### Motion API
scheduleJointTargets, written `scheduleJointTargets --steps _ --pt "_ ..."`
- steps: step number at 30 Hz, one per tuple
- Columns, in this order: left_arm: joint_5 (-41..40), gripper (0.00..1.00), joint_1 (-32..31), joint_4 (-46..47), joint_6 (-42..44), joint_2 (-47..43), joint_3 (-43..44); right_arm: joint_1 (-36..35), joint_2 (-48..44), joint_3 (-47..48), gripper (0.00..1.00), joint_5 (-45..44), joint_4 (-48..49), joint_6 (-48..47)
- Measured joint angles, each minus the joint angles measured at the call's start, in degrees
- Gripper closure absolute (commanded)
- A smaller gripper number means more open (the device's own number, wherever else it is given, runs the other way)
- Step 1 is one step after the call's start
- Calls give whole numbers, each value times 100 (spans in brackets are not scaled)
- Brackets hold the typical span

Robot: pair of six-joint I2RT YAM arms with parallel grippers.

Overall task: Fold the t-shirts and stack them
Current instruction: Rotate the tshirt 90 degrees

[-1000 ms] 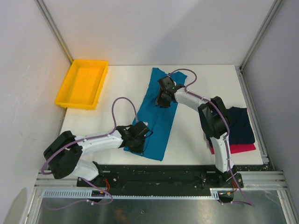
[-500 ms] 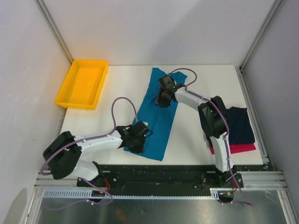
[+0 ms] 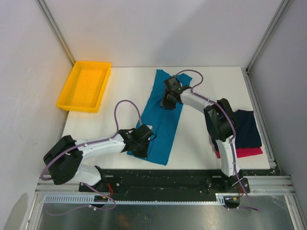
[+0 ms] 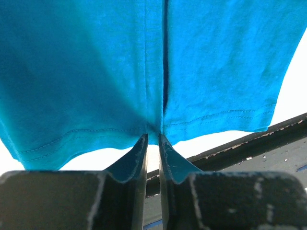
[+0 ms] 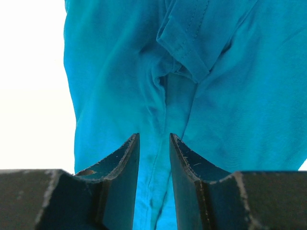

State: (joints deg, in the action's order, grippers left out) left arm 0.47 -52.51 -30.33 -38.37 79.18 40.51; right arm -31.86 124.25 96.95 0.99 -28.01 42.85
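Observation:
The teal-blue t-shirt (image 3: 160, 129) lies folded into a long strip down the middle of the white table. My left gripper (image 3: 143, 146) is shut on its near hem; in the left wrist view the hem (image 4: 96, 139) puckers into the narrow jaws (image 4: 153, 137). My right gripper (image 3: 168, 101) sits on the shirt's far half. In the right wrist view its jaws (image 5: 153, 136) stand close together with bunched teal cloth (image 5: 240, 96) between them. The dark navy t-shirt (image 3: 247, 127) lies folded on the red-pink t-shirt (image 3: 240, 152) at the right edge.
A yellow plastic tray (image 3: 76, 109) stands at the table's far left corner. White walls and metal posts close the table in at the left, back and right. The black base rail (image 3: 168, 179) runs along the near edge.
My right gripper has shifted very slightly toward the far side on the teal shirt. My left gripper and the shirts have not visibly moved.

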Motion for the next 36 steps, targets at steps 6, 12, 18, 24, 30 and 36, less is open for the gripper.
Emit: scheduleJointTargets --steps 6,12,18,24,30,36 --pt "20 80 0 2 2 0 0 0 17 0 64 2 0 0" --pt "28 78 0 17 37 2 0 0 83 0 64 22 2 0" --pt "66 75 -11 76 87 72 0 0 107 0 64 42 2 0" --pt "83 77 -24 136 87 153 0 0 107 -2 64 46 2 0" --pt "74 91 -24 151 85 168 0 0 107 -2 64 59 2 0" --pt "72 99 -26 146 79 48 -13 13 107 -2 64 76 4 -2"
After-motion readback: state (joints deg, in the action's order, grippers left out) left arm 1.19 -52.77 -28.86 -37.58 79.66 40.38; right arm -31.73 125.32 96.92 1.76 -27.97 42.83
